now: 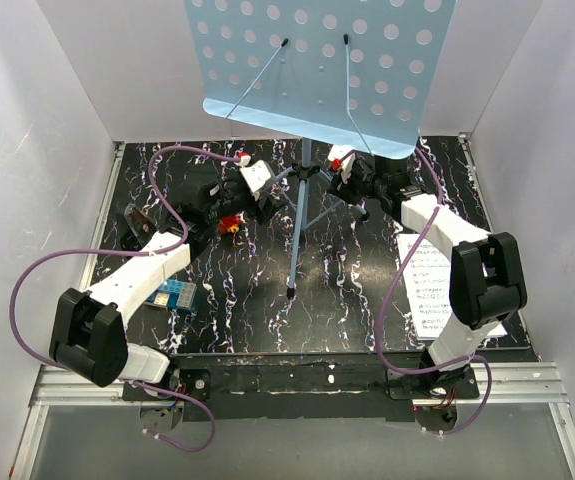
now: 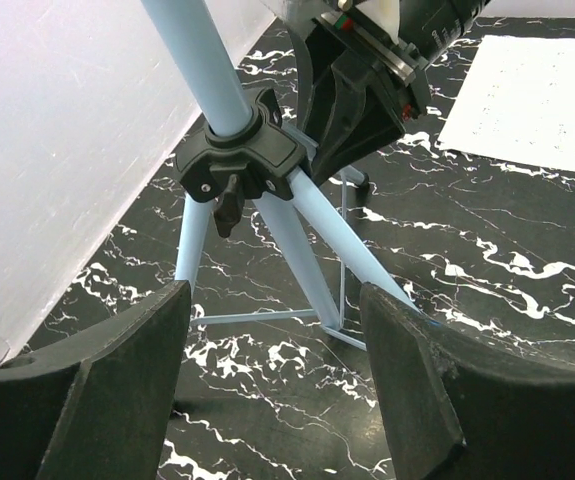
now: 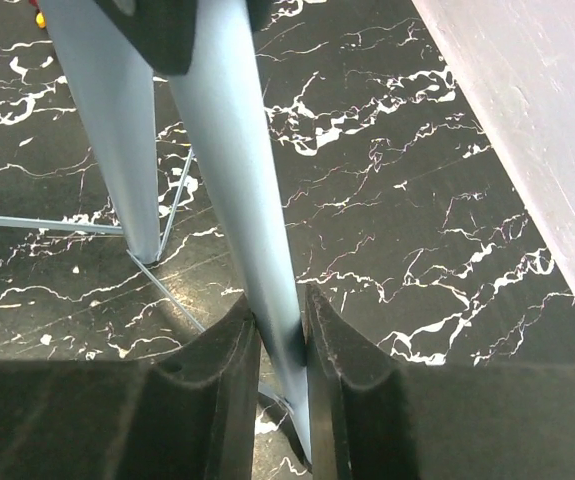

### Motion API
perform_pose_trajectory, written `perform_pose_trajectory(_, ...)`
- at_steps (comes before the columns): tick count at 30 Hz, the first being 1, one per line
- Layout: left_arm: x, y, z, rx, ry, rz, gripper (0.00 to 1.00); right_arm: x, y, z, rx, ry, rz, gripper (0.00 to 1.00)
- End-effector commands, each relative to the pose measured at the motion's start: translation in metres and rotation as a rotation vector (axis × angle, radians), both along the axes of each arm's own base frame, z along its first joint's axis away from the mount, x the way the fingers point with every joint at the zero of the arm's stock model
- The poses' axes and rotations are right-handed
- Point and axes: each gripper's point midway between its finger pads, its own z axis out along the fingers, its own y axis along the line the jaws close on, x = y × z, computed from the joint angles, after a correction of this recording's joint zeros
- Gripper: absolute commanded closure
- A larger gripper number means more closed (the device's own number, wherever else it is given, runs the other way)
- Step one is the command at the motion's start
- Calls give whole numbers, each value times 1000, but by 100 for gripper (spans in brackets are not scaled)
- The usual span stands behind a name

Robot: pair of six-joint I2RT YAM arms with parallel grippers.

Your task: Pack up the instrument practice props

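Note:
The light-blue music stand stands at the back centre, its perforated desk plate high above the pole. My right gripper is shut on one tripod leg, and its fingers press both sides of the tube just below the black hub. My left gripper is open, its fingers standing wide apart just short of the tripod, below the black hub, with the tripod's legs and braces seen between them. A white sheet-music page lies flat on the right, also seen in the left wrist view as the page.
A small blue box lies by the left arm, and a small red object sits near the left wrist. White walls close in the black marbled table on three sides. Purple cables loop beside both arms.

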Motion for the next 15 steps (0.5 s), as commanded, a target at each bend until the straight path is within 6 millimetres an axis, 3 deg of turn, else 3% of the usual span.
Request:
perform_pose_trajectory(1,6,-4,23,-13,-78,-28,34,-22,1,2,62,118,-52,99)
perform_pose_trajectory(7,5,-17,22,-34,-34,-95,41,-68,-14,-16,58,229,-74,99)
perform_pose_trajectory(15,8,-32,21,-124,40,-138,48,-96,-30,-33,20,259,-107,99)
